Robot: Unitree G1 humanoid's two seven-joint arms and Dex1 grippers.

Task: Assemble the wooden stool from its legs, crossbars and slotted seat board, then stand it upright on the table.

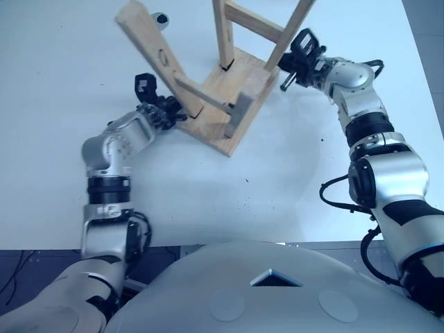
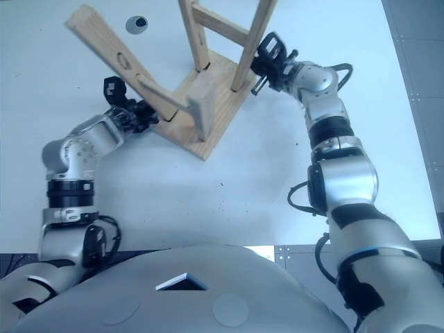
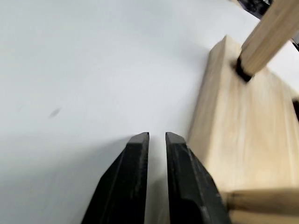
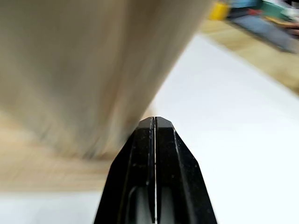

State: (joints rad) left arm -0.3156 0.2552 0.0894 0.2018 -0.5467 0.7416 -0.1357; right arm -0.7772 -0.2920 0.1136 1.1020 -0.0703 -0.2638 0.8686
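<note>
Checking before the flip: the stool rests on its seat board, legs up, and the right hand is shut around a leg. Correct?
Not quite. The right hand is shut, but on nothing: the right wrist view shows its fingers pressed together with the leg beside them, not between. The rest is right: it rests on its seat board, legs up.

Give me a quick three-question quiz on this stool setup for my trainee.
1. True or false: the stool stands upright.
2. The right claw is: A wide open; B shut and empty; C shut on a crossbar.
3. Which claw sits by the steeply leaning leg?
Key: 1 false, it is upside down; 2 B; 3 the left claw.
</note>
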